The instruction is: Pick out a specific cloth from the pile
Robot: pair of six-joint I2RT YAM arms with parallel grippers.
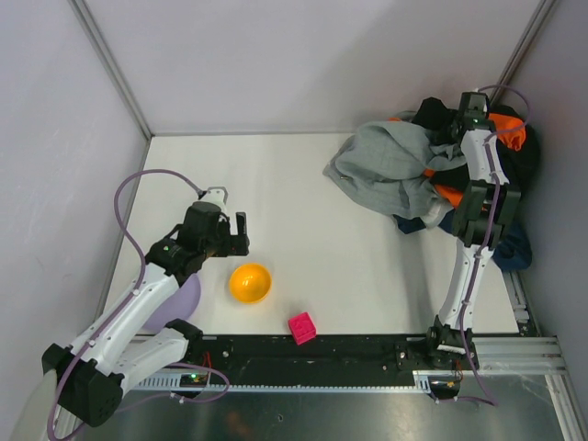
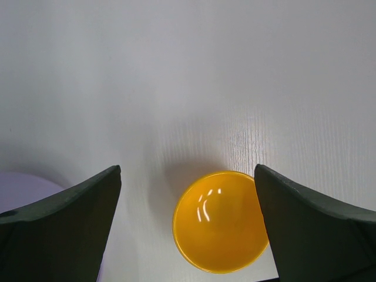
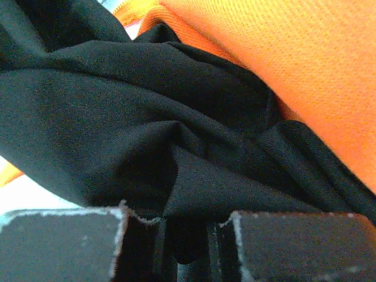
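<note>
The pile (image 1: pixel 386 170) of grey, orange and black garments lies at the far right. The dark navy cloth (image 1: pixel 514 248) shows only at the pile's near edge, under the right arm. My right gripper (image 1: pixel 447 140) is on top of the pile. In the right wrist view its fingers (image 3: pixel 188 235) stand close together with a fold of the black garment (image 3: pixel 147 123) pinched between them, and orange fabric (image 3: pixel 305 64) lies beside it. My left gripper (image 1: pixel 241 234) is open and empty, hovering near the orange bowl (image 2: pixel 218 220), far from the pile.
The orange bowl (image 1: pixel 250 282) sits near the table's front middle. A pink cube (image 1: pixel 301 327) lies by the front rail. A pale lavender object (image 1: pixel 179 299) sits under the left arm. Walls enclose the table on three sides.
</note>
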